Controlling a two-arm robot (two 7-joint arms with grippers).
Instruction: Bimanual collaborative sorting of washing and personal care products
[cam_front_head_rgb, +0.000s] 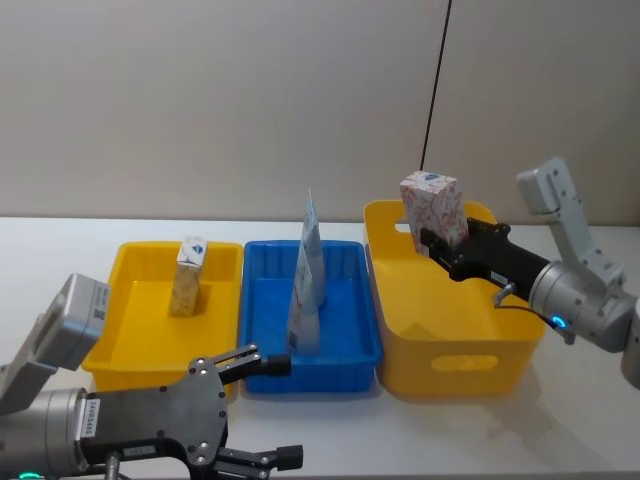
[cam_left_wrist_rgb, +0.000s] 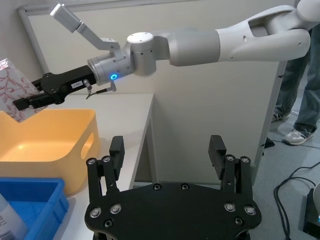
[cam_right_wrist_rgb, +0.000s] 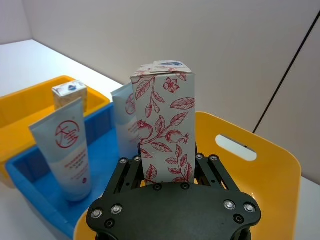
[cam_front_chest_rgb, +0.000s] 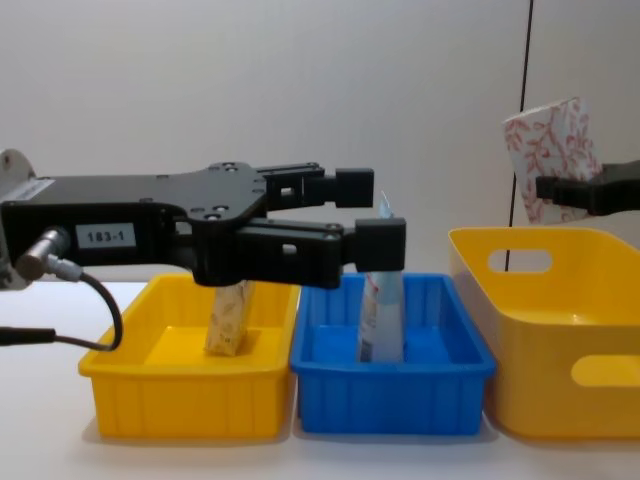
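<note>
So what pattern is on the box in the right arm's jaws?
The box is white with red leaf-and-vine print, clearest in the right wrist view.

1. The pack (cam_front_head_rgb: 432, 205) is white, printed with red leaves, vines and flowers.
2. The carton (cam_front_head_rgb: 187, 280) is cream with a mottled yellowish body and a white-and-blue top.
3. The pouch (cam_front_head_rgb: 311, 235) is pale blue and white.
4. The tube (cam_right_wrist_rgb: 67, 147) is white, with a red round emblem and red lettering.
5. The left tray (cam_front_head_rgb: 120, 345) is yellow, the middle tray (cam_front_head_rgb: 350, 365) is blue, and the bin (cam_front_head_rgb: 460, 375) is yellow.
6. The left gripper (cam_front_head_rgb: 282, 410) and the right gripper (cam_front_head_rgb: 436, 240) are black.
7. The desk (cam_front_head_rgb: 570, 425) is white.
</note>
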